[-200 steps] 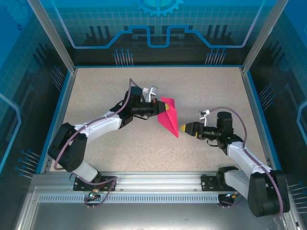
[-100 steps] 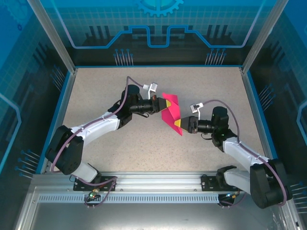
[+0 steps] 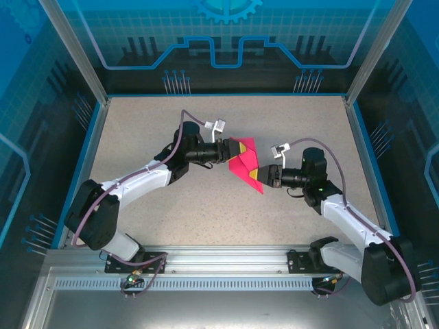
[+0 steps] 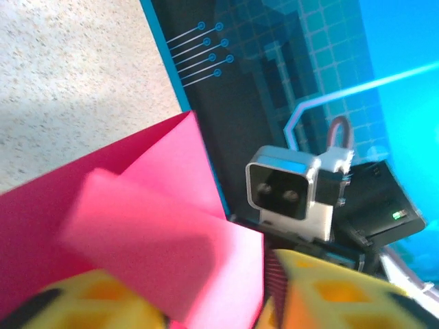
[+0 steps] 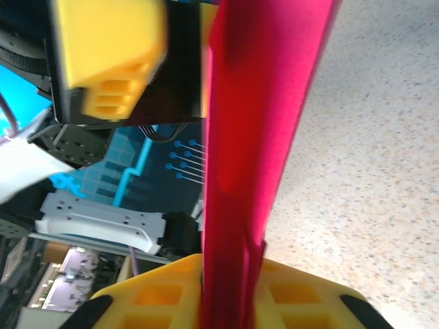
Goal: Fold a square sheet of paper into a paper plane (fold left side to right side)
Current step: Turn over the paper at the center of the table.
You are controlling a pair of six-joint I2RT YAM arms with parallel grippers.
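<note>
The magenta-pink sheet of paper (image 3: 245, 163), folded into a creased pointed shape, hangs above the middle of the table between both arms. My left gripper (image 3: 234, 150) is opening on its upper left part. In the left wrist view the paper (image 4: 151, 226) spreads across the yellow fingers (image 4: 329, 295), with my left gripper (image 4: 226, 312) at the bottom edge. My right gripper (image 3: 256, 178) is closing on the paper's lower tip. Seen from the right wrist, the paper (image 5: 264, 116) stands edge-on, between the closing fingers of my right gripper (image 5: 230, 291).
The speckled beige table (image 3: 171, 205) lies below, bounded by a blue rim (image 3: 362, 157) and dark blue walls. The right wrist camera housing (image 4: 288, 192) sits close behind the paper. The left arm's yellow finger (image 5: 110, 58) is near the paper's top.
My right gripper has moved left and up onto the paper's lower tip and is now closing on it. The left gripper shifted the paper slightly up and is now opening.
</note>
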